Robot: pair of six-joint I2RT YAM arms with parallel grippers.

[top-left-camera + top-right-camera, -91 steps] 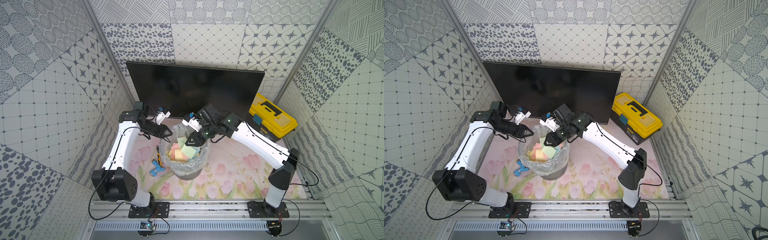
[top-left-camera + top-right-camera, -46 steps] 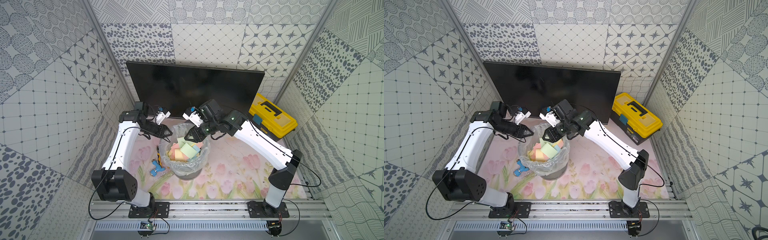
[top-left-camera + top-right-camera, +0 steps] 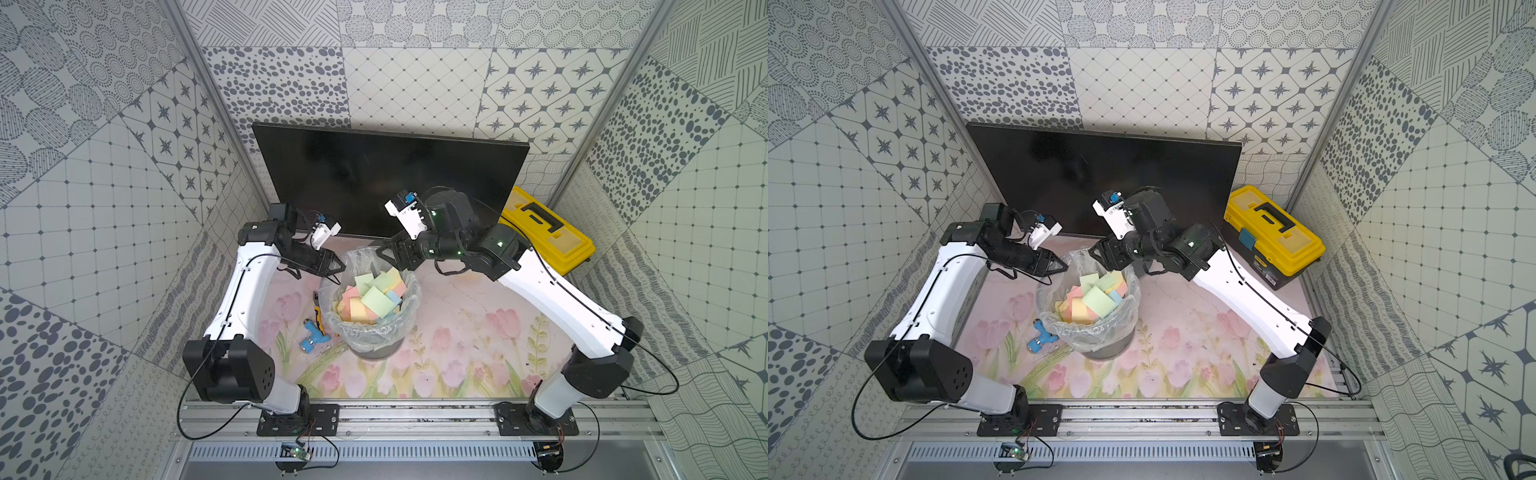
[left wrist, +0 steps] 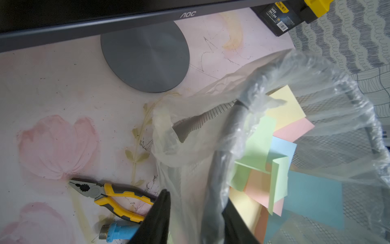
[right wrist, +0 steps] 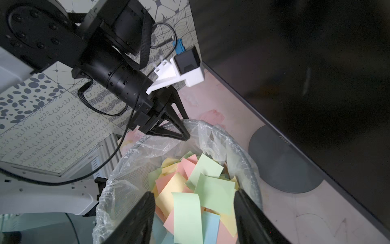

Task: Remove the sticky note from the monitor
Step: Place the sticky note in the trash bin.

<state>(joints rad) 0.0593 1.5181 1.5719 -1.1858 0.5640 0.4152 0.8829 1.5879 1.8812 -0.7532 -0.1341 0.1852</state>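
Patterned walls (image 3: 415, 91) enclose a tulip-print mat (image 3: 457, 332). Left of the bin (image 3: 376, 353), pliers (image 4: 118, 198) and a blue fitting (image 3: 312, 336) lie on the mat. My left gripper (image 3: 340, 267), slightly parted, straddles the bin's rim. The monitor (image 3: 374, 174) stands behind the bin. My right gripper (image 5: 194, 196) gapes above the sticky notes (image 3: 376, 297) inside. A toolbox (image 3: 548, 237) sits right of the bin.

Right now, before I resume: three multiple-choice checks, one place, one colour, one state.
1. Colour of the toolbox? A red; B yellow; C white.
2. Where do the pliers lie? A on the mat beside the bin; B inside the bin; C on the toolbox.
3. The right end effector is: A shut on a note; B shut on the liner; C open, empty.
Key: 1 B, its lid is yellow. 2 A, the left wrist view shows them on the mat. 3 C, its fingers stand apart with nothing between.
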